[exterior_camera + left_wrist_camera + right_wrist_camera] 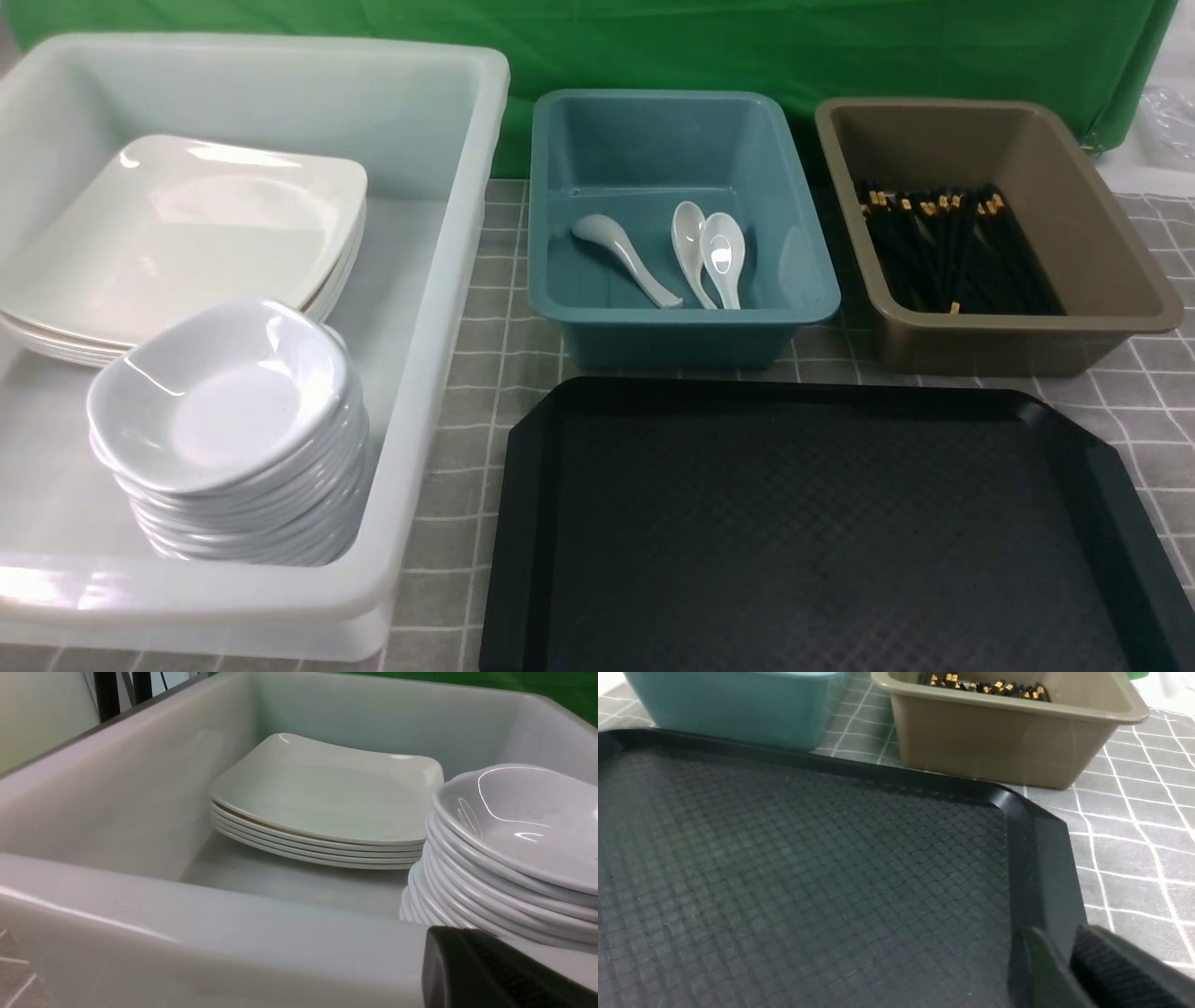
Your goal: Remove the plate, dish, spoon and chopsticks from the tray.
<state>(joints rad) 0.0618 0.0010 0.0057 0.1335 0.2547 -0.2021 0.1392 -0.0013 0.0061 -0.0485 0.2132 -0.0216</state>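
Note:
The black tray [812, 523] lies at the front with nothing on its patterned floor [784, 858]. A stack of white square plates [187, 233] [327, 793] and a stack of small white dishes [224, 392] [523, 821] sit in the white tub. Three white spoons [714, 252] lie in the blue tub. Black chopsticks [952, 247] [985, 686] fill the brown tub. My left gripper [460, 947] is shut and empty, just outside the white tub's near wall. My right gripper [1057, 935] hovers over the tray's right rim, slightly open and holding nothing. Neither gripper shows in the front view.
The white tub [448, 280] stands at the left, the blue tub [560, 187] at the middle back and the brown tub [1120, 233] at the back right. A grey checked cloth [467, 392] covers the table. A green backdrop [747, 47] hangs behind.

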